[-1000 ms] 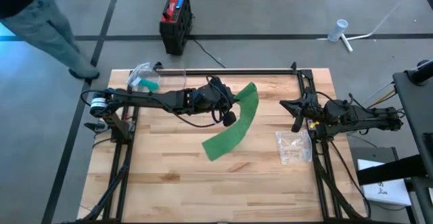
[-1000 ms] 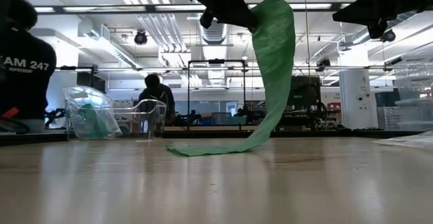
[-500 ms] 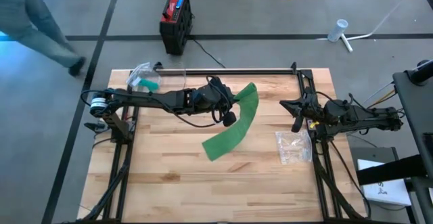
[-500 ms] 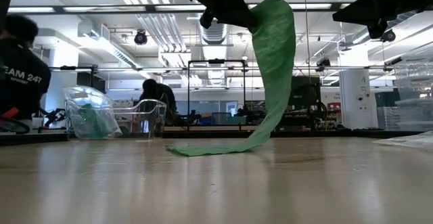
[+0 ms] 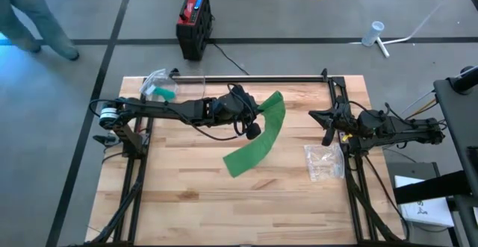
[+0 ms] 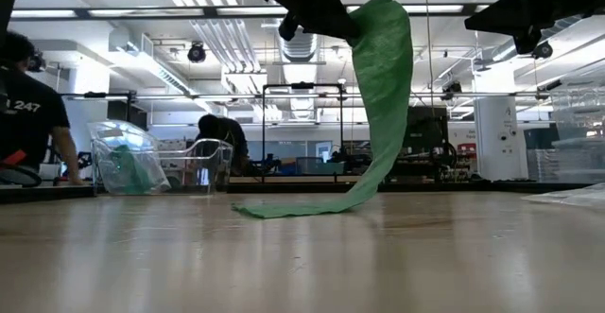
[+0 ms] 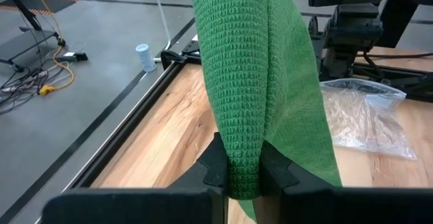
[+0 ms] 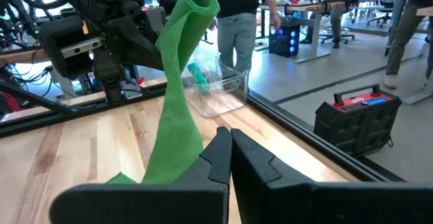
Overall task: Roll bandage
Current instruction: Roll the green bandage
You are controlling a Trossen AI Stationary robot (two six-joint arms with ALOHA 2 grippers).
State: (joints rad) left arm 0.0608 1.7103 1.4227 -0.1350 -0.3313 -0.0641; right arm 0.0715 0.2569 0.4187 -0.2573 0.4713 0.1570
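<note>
bandage is my landmark: a green woven strip, one end raised high, the rest draping down to the wooden counter, where its tail lies flat near the middle of the boards. in my low view the bandage hangs as a long curve and its lowest stretch rests on the counter surface.

my left hand is pinched tight on the raised end of the bandage; the fabric folds between the two dark fingers and spills past them. from above i see the left hand just at the upper part of the strip, its arm reaching in from the counter's left edge.

my right hand is closed with nothing in it, its fingers pressed together, and it sits well apart from the bandage, over the right side of the counter. the high view puts the right hand beside the frame rail there.

a clear plastic bag lies on the counter between the bandage and the right edge, near the right hand. beyond the bandage, at the far left corner, stands a clear container with something green inside.

off the counter, behind the bandage, a black and red case sits on the floor, and a person stands on the floor past the far left corner.
</note>
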